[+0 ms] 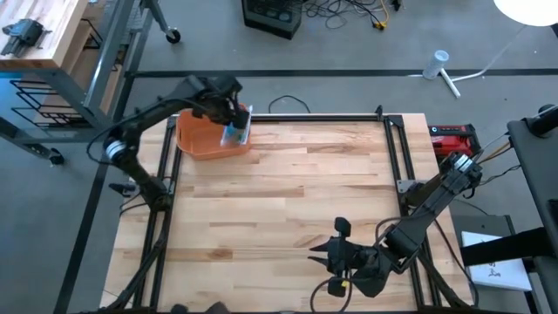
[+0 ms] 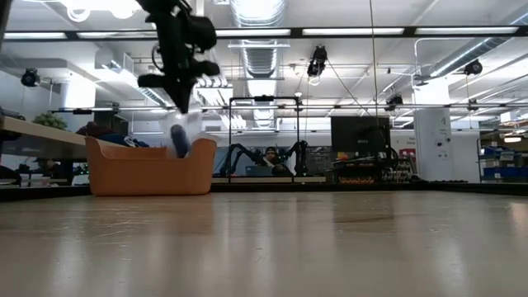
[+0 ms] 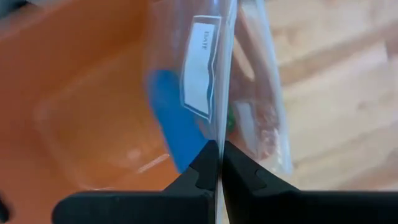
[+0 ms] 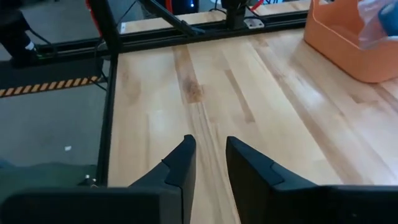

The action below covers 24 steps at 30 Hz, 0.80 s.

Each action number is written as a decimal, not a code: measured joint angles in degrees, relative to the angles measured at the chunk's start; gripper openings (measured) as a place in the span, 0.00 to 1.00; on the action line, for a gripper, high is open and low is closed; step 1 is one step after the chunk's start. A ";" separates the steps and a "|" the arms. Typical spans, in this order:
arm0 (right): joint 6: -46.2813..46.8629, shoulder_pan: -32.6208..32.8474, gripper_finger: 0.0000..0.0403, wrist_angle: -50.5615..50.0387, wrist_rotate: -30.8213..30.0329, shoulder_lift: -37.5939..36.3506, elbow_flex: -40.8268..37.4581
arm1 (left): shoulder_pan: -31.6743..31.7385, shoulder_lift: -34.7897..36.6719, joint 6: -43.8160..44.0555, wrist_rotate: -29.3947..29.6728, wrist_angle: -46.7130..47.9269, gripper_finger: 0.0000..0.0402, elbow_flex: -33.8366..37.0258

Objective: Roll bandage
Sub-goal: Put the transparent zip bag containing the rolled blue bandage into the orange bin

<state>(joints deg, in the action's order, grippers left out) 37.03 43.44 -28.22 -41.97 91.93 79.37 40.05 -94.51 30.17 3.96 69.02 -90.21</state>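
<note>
I hold the left hand (image 3: 219,163) pinched shut on the top edge of a clear bag (image 3: 214,87), which hangs over the orange bin (image 1: 202,139) at the table's (image 1: 288,201) far left corner. The grip is thin: the film may slip, or the bag may snag the rim. My right hand (image 4: 210,163) waits near me, fingers slightly apart, empty.

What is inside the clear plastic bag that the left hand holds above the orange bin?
Inside the clear plastic bag are a blue item and something pinkish; a white label covers part, so whether it is a bandage is unclear.
</note>
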 joint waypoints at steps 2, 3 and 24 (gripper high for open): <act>0.05 0.20 0.20 0.27 0.02 0.67 -0.04 | 0.02 -2.40 -2.09 -2.84 0.00 0.00 0.00; 0.27 0.20 0.20 0.52 -0.01 1.12 -0.04 | -0.02 -3.36 -3.16 -3.53 -0.04 0.00 0.00; 0.58 0.20 0.29 0.65 0.43 5.28 -0.07 | 0.00 -2.89 -5.60 3.59 -13.67 0.31 0.02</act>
<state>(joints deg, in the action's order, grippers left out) 37.60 43.64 -27.57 -41.54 97.21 79.31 40.05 -97.39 24.57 7.55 55.35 -90.19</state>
